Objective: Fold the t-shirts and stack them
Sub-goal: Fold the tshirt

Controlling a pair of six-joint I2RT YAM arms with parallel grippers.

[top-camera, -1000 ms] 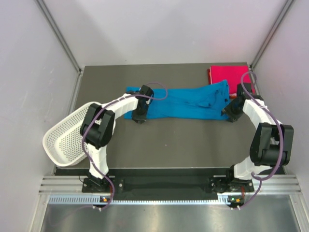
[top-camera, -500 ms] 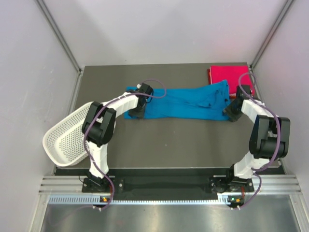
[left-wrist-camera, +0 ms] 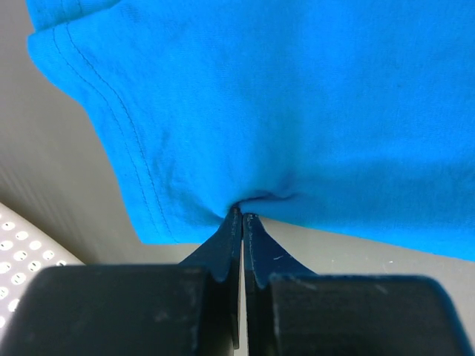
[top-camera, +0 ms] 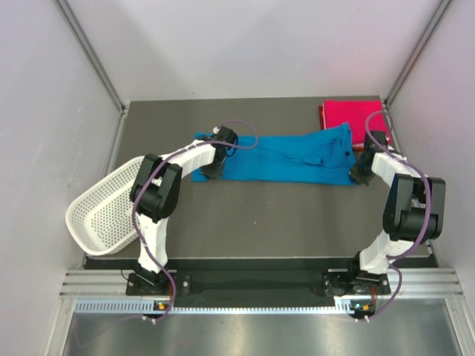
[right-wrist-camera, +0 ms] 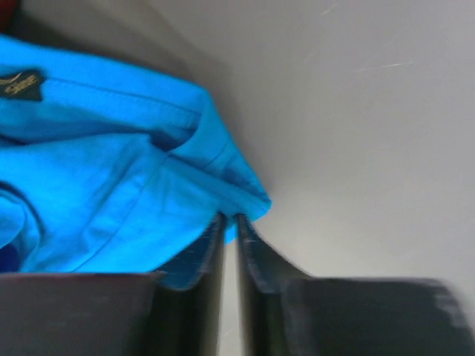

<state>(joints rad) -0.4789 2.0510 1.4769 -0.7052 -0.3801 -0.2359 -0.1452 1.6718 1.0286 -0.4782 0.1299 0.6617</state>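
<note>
Your left pincer [left-wrist-camera: 243,215] was clamped shut on the near hem of the blue t-shirt [top-camera: 286,159], the cloth puckered at its tips; your right pincer [right-wrist-camera: 230,219] was nearly closed, pinching that shirt's opposite end; the shirt lay stretched across the surface [top-camera: 260,215]; the pink-red t-shirt [top-camera: 349,119] lay folded at the far right corner.

- T-shirts: two, namely one blue t-shirt [top-camera: 286,157] and one pink-red t-shirt [top-camera: 349,115].
- Baskets: one white mesh basket [top-camera: 100,211].
- Robot arms: two, the left arm [top-camera: 159,193] and the right arm [top-camera: 408,200].
- Grippers: two, the left gripper [left-wrist-camera: 243,216] and the right gripper [right-wrist-camera: 230,219], with two fingers each.
- Tables: one dark table [top-camera: 282,215].
</note>
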